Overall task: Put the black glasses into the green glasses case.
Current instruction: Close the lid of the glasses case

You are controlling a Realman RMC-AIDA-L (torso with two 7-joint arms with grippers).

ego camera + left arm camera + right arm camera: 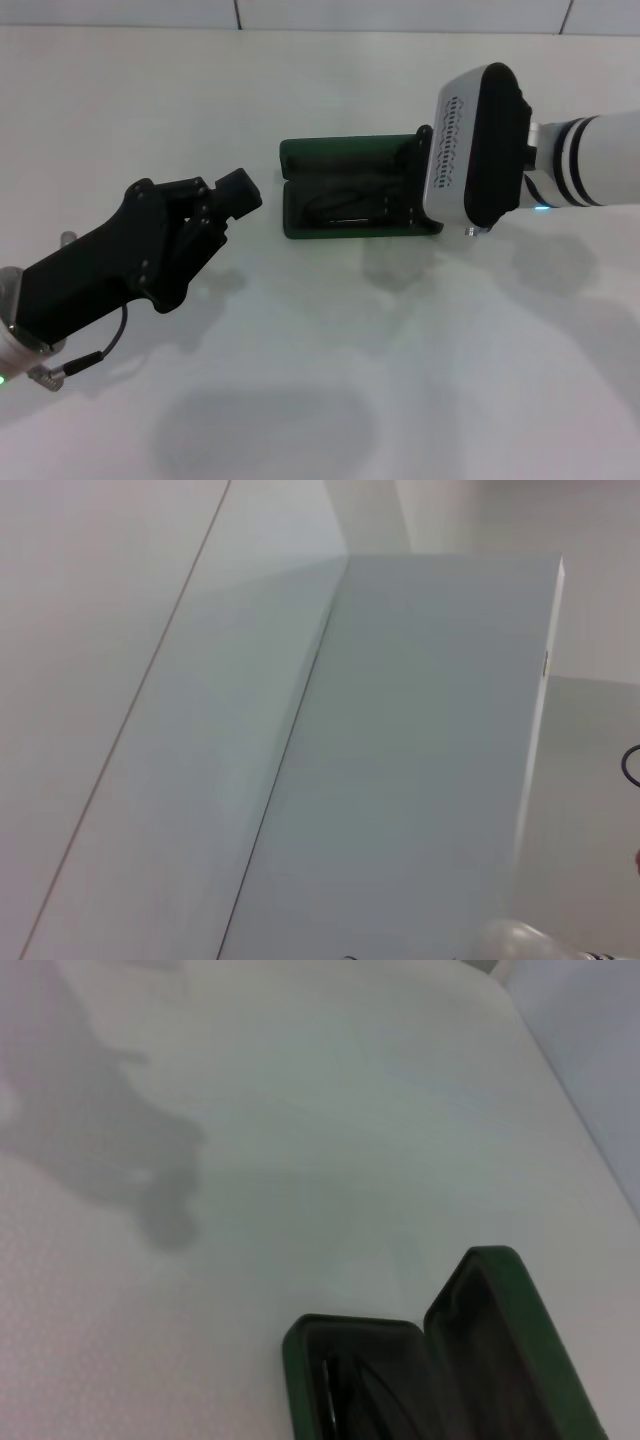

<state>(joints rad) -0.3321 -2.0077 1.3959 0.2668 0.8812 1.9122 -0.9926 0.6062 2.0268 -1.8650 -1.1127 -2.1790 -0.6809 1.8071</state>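
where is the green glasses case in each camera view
Head view: the green glasses case lies open at centre on the white table, its right end hidden behind the right gripper.
Left wrist view: not in it.
Right wrist view: at the lower edge, right of centre, lid raised.
Shared landmark: the case's open hinge, in the head and right wrist views.

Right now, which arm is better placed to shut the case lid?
Probably the right. Its hand sits at the end of the open green glasses case, with the black glasses inside; the left hand hovers beside the case.
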